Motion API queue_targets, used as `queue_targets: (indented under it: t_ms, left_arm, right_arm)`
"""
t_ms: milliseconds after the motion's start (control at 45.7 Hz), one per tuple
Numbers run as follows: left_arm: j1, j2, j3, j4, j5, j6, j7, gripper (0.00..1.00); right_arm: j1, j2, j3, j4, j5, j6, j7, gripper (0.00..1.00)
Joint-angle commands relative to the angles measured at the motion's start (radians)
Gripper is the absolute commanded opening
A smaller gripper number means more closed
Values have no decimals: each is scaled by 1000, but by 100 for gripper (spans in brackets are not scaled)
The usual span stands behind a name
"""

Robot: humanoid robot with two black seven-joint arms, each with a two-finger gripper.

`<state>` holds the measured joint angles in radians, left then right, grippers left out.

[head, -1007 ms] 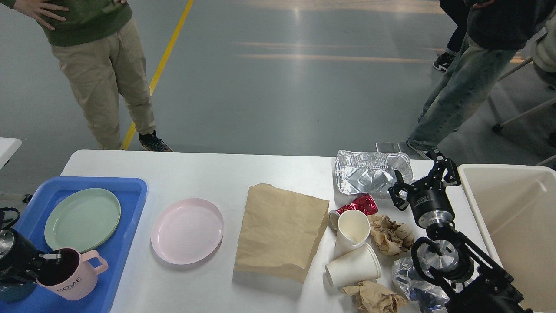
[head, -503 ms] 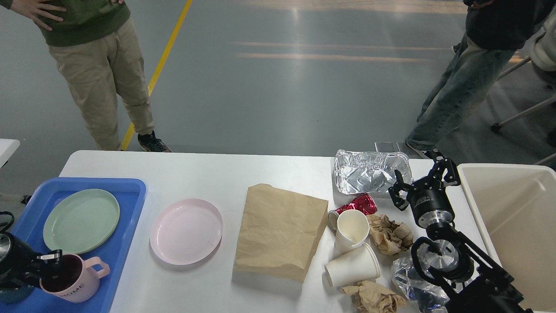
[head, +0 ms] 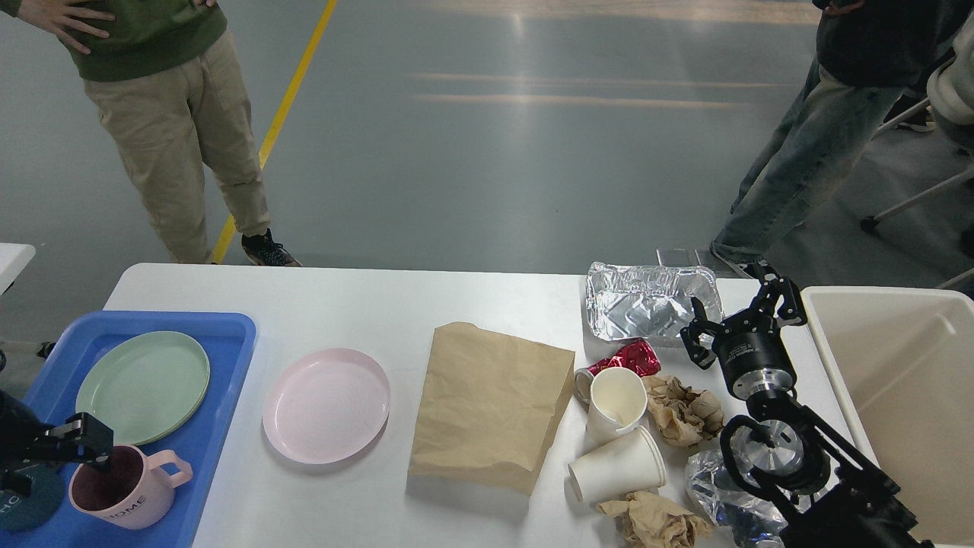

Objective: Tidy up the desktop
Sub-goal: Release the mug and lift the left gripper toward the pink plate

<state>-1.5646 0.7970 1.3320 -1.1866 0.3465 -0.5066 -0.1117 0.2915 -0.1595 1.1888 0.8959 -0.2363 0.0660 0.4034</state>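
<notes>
On the counter (head: 365,304), a blue tray (head: 228,358) holds a green plate (head: 142,387) and pink mug (head: 122,495); right tool (head: 742,312) spread wide, left tool (head: 72,441) unclear.

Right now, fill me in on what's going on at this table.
A two-armed robot is tidying the desktop. Its left hand sits at the rim of a pink mug standing in the blue tray beside a green plate. Its right hand hangs open near the foil tray. A pink plate, paper bag and cups remain out.
</notes>
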Motion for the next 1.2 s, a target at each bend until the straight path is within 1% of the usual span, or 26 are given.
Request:
queue_targets:
  t_ms: [0, 109, 175, 241, 328, 503, 656, 722, 788, 1007, 1072, 1182]
  left_arm:
    - [-158, -12, 58, -119, -4, 7, 3, 87]
    - [-369, -68, 134, -221, -46, 7, 1, 86]
    - [-472, -113, 167, -274, -89, 3, 3, 86]
    - [-554, -189, 194, -320, -127, 3, 3, 86]
    - [-659, -321, 222, -386, -197, 3, 3, 86]
    - [-820, -530, 207, -476, -374, -12, 3, 86]
    - [-966, -616, 136, -571, -497, -27, 4, 87]
    - [-989, -627, 108, -574, -524, -72, 3, 87]
    - [-996, -622, 98, -574, -560, -95, 3, 87]
    - [-973, -624, 101, -573, -643, -87, 1, 87]
    - [-948, -619, 107, -573, -638, -87, -3, 94]
    - [-934, -592, 111, -571, -629, -81, 4, 95]
  right_arm:
    - [0, 0, 0, 0, 0, 0, 0, 100]
    - [0, 0, 0, 0, 0, 0, 0, 100]
    - [0, 0, 0, 0, 0, 0, 0, 100]
    - [0, 0, 0, 0, 0, 1, 0, 100]
    - [0, 0, 0, -2, 0, 0, 0, 100]
    - [0, 0, 0, -2, 0, 0, 0, 100]
    - [0, 0, 0, -2, 0, 0, 0, 100]
    - [0, 0, 0, -2, 0, 0, 0, 100]
    - [0, 0, 0, -2, 0, 0, 0, 100]
    - [0, 0, 0, -2, 0, 0, 0, 100]
    - [0, 0, 0, -2, 0, 0, 0, 100]
    - [0, 0, 0, 0, 0, 1, 0, 100]
